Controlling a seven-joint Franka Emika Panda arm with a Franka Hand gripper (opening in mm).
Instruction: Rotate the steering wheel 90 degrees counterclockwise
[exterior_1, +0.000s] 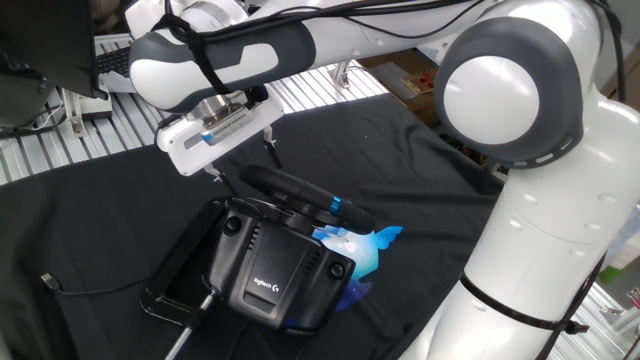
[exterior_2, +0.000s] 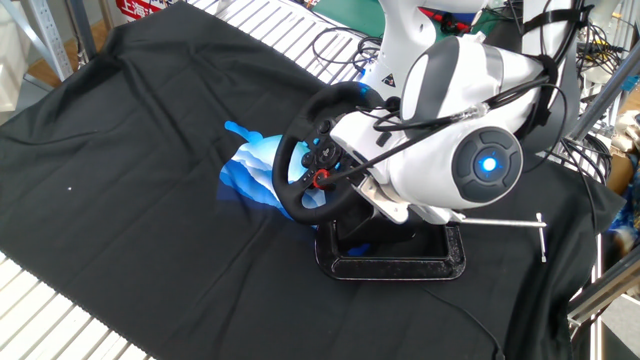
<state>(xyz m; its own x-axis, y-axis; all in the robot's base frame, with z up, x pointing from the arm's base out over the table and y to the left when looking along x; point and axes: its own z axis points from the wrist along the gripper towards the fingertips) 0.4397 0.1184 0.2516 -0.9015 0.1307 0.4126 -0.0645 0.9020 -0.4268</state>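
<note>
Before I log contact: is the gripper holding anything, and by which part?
No, nothing. The gripper hangs at the steering wheel rim's upper edge, but its thin fingers are open.

steering wheel (exterior_2: 300, 160) on black cloth (exterior_2: 120, 170)

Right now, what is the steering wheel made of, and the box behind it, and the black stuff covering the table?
The steering wheel rim looks like soft matte padding, maybe leather or rubber: dull black, no glare. The base box looks like hard plastic: crisp molded edges, faint sheen, printed white logo. The table cover is cloth: it wrinkles and folds.
</note>
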